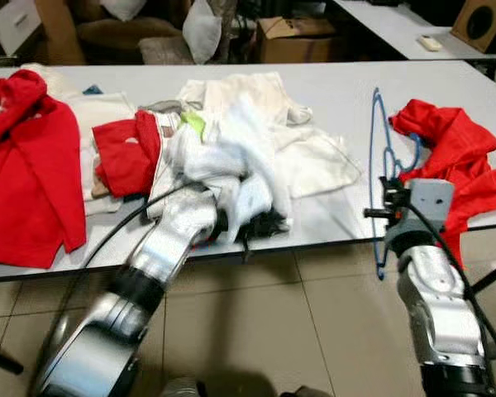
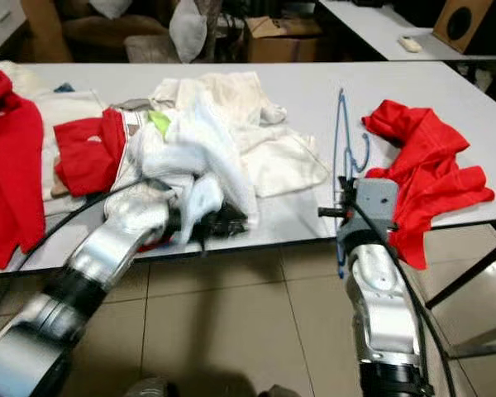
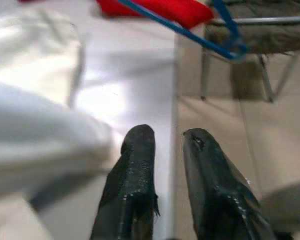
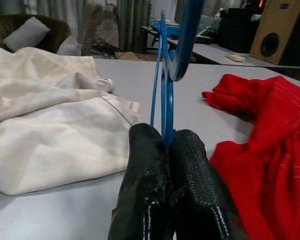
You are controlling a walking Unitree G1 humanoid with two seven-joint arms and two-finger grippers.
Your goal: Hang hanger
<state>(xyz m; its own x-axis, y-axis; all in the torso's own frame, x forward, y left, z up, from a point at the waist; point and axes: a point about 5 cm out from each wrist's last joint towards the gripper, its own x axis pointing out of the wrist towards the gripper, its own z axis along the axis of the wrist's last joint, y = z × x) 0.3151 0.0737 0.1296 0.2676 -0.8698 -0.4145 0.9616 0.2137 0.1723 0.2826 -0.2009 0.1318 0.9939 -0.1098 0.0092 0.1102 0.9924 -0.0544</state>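
A thin blue hanger [image 1: 374,141] stands upright on edge over the white table's [image 1: 331,83] front right rim, its lower end hanging below the rim. My right gripper [image 4: 166,132] is shut on the hanger's wire [image 4: 162,80], beside a red garment [image 1: 455,157]. My left gripper [image 3: 167,145] is open at the table's front edge, in front of a heap of white clothes [image 1: 231,157]. Nothing sits between its fingers [image 3: 137,150]; the white cloth [image 3: 35,135] lies just beside them.
A red hoodie [image 1: 25,165] and a smaller red cloth [image 1: 128,153] lie at the left. Cream cloth [image 1: 310,157] spreads between the heap and the hanger. Behind stand a cardboard box [image 1: 293,37], another table [image 1: 397,25] and a speaker [image 1: 484,21]. Tiled floor [image 1: 314,331] lies below.
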